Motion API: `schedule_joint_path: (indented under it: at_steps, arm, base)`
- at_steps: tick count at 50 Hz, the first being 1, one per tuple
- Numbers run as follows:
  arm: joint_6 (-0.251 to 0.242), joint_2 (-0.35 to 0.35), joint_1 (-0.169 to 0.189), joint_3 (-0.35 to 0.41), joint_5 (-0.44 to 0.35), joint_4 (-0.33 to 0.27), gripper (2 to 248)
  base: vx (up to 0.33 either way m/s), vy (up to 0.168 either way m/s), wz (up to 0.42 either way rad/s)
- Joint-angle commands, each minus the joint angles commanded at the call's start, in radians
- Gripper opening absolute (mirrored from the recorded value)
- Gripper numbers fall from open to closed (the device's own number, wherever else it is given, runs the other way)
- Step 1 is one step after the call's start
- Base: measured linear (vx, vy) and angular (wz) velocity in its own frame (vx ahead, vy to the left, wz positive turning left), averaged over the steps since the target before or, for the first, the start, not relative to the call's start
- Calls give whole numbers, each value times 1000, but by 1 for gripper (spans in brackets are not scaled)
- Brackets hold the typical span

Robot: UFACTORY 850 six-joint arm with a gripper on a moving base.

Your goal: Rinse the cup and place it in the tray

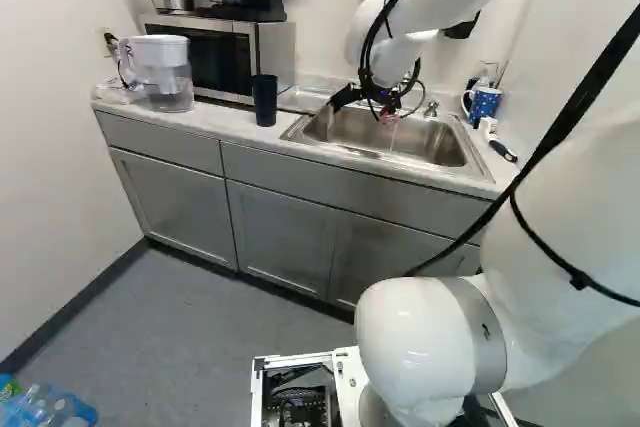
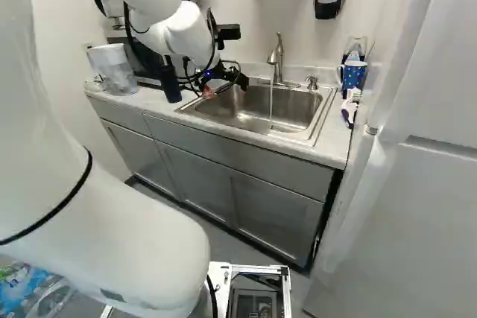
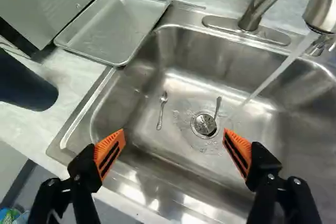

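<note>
Over the near left part of the sink hangs my gripper (image 2: 223,87). In the wrist view the gripper (image 3: 174,142) is open, its orange pads wide apart with nothing between them. A dark, tall cup (image 1: 264,100) stands on the counter left of the sink; the wrist view shows part of this cup (image 3: 23,83) beyond one finger's side. The shallow metal tray (image 3: 114,23) lies flat at the sink's back left corner, partly over its rim, and looks bare. Water (image 3: 278,70) runs from the faucet (image 3: 321,3) into the sink.
Two spoons (image 3: 162,109) lie in the sink basin (image 3: 184,85), one beside the drain. A microwave (image 1: 215,57) and a water pitcher (image 1: 163,72) stand on the counter's left. Right of the sink are a blue dotted mug (image 2: 352,74) and a brush (image 2: 349,107).
</note>
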State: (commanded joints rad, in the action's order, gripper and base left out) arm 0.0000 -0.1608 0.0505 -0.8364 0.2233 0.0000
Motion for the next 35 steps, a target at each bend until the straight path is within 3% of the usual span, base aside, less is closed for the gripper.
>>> schedule_joint_path:
  at_steps: [35]
  arm:
    - [0,2,-126,-2,0,0,247]
  base:
    - [0,0,0]
